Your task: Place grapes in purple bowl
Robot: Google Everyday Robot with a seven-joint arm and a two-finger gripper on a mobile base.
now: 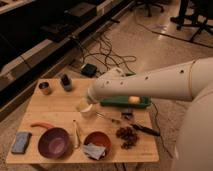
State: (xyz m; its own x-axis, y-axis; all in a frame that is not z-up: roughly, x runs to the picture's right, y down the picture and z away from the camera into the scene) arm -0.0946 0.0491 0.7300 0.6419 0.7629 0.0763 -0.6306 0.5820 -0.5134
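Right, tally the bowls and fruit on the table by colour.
Purple bowl: 1
Orange-red bowl: 1
Grapes, dark bunch: 1
Yellow fruit: 1
Total: 4
The claw hangs over the table middle, behind the bowls.

A single high camera looks down over the arm (150, 82) onto the whole desk (55, 102), with the claw (84, 106) above mid-desk.

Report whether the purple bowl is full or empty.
Empty: the purple bowl shows a bare inside; the grapes lie on the table; the gripper hovers over mid-table.
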